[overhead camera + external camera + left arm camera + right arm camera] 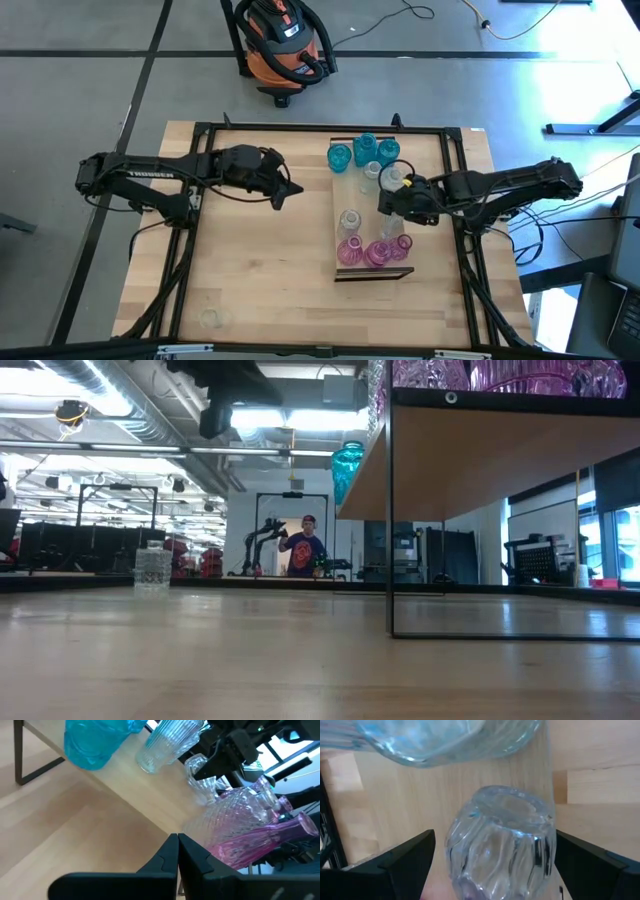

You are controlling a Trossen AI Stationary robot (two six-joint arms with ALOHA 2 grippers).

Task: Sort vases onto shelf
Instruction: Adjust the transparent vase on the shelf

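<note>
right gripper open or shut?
Open: in the right wrist view the right gripper has its fingers spread either side of a clear vase.

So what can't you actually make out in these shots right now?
- High view: the right gripper covers part of a clear vase; contact unclear.
- Low view: the shelf hides the pink vases, cut off by the top edge.
- Right wrist view: clear vase's base cut off.

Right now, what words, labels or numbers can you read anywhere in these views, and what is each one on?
"TROSSEN": white lettering on the left arm, partly legible.
Vacuum cleaner: label on top too small to read.
Person's shirt: red graphic, unreadable.
Vases and shelf: no text.
</note>
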